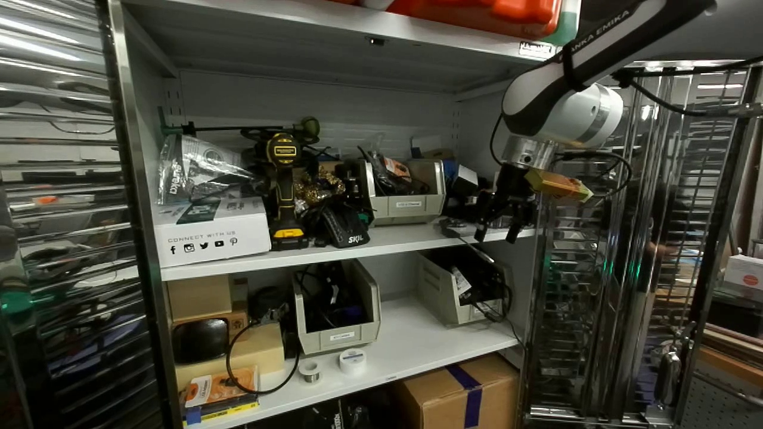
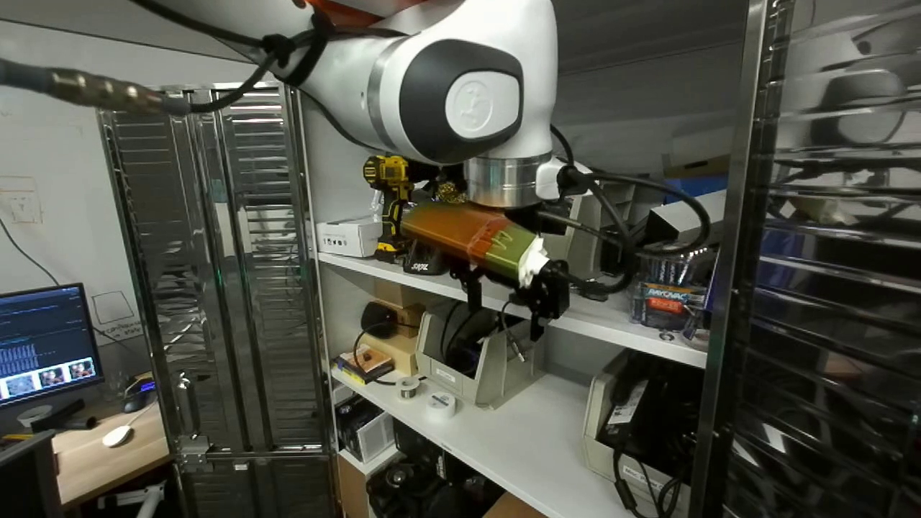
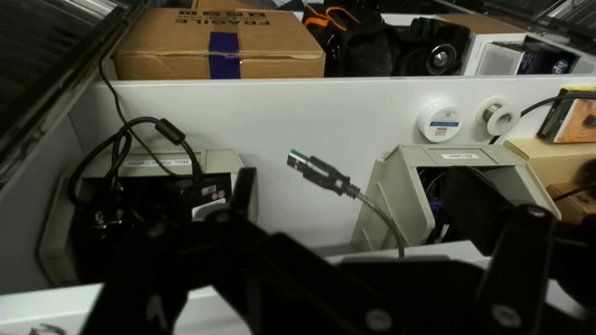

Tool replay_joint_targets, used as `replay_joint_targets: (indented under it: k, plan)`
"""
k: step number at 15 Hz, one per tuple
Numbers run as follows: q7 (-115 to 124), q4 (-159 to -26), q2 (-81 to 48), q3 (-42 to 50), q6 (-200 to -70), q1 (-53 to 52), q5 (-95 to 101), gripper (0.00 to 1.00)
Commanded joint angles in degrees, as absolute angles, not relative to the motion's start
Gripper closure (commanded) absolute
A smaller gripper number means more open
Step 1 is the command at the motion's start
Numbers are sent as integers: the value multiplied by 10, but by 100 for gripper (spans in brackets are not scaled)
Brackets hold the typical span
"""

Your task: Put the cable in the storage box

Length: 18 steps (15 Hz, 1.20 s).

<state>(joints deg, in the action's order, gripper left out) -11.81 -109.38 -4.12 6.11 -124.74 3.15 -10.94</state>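
1. Hanging over the front edge of the upper shelf (image 1: 399,241), the cable (image 3: 347,186) ends in a USB plug (image 3: 311,168) that points downward. Its far end is not visible.

2. Gripper status: the gripper (image 1: 496,233) has its fingers spread and holds nothing. In the wrist view the cable appears within the gap; relative depth cannot be confirmed.

3. Risk, missed grasp: the jaws may close short of the cable. Probable cause: poor depth alignment, or the free plug end swinging aside on contact.

4. Risk, collision: a fingertip may strike the upper shelf. Probable cause: the gripper is near its front edge.

5. Risk, snag: pulling may drag neighbouring items. Probable cause: the hidden end could be caught among them.

6. Risk, wrong deposit: three light-grey bins are present, the upper bin (image 1: 408,208), the mid-shelf bin (image 1: 316,341) and the side-wall bin (image 1: 438,289). Which is the storage box cannot be told.

7. Upper bin contents: dark items and an orange-marked packet (image 1: 397,169).

8. Mid-shelf bin contents: dark cords and a violet-blue piece (image 3: 435,204).

9. Side-wall bin contents: black items; a looped lead (image 3: 168,131) passes over the front rim and could hook a finger.
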Motion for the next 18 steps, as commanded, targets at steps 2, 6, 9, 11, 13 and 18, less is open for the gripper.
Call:
replay_joint_targets:
  k: [2,6,9,11,13,18]
  plan:
    - [-77,-976,-122,47,-1235,34,-82,0]
    - [-56,-899,-181,36,-1235,33,-70,0]
    - [-42,-852,-214,30,-1227,30,-57,0]
    - [-35,-830,-227,28,-1224,26,-44,0]
    - [-31,-813,-237,27,-1209,21,-22,0]
    - [-16,-784,-252,29,-1142,6,32,0]
